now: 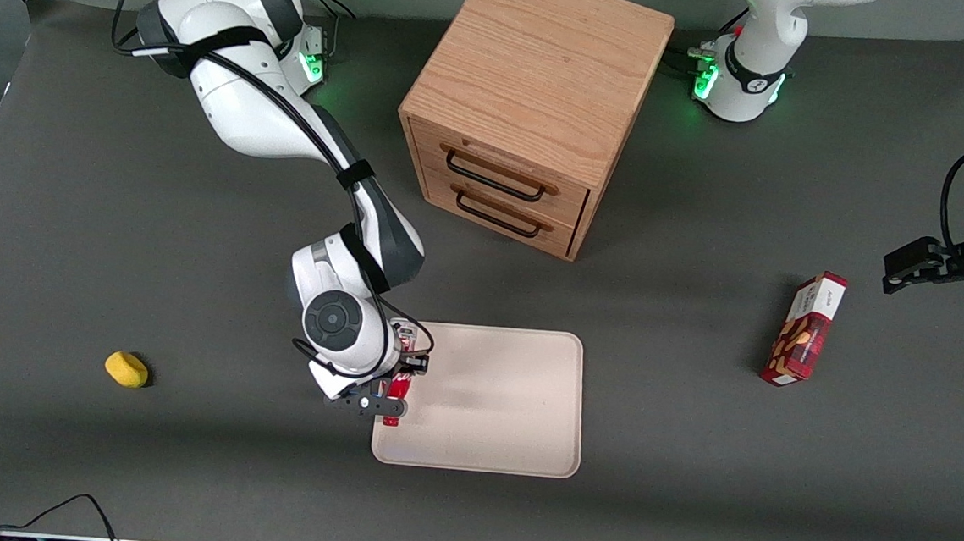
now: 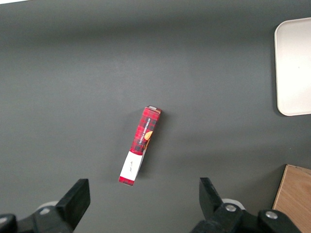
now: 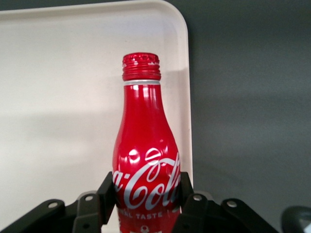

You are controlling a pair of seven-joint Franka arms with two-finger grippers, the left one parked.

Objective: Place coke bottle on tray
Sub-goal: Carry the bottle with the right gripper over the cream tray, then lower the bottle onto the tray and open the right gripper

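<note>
The coke bottle [image 3: 146, 155], red with white script and a red cap, sits between the two black fingers of my right gripper [image 3: 146, 191], which is shut on its body. In the front view only a strip of the bottle [image 1: 395, 390] shows under the wrist, with the gripper [image 1: 389, 383] over the edge of the beige tray [image 1: 506, 408] at its working-arm end. The wrist view shows the bottle lying over the cream tray [image 3: 63, 97], its cap near a rounded corner of the rim. Whether the bottle touches the tray surface I cannot tell.
A wooden two-drawer cabinet [image 1: 536, 104] stands farther from the front camera than the tray. A red and white snack box [image 1: 805, 330] lies toward the parked arm's end. A small yellow object [image 1: 126, 369] lies toward the working arm's end.
</note>
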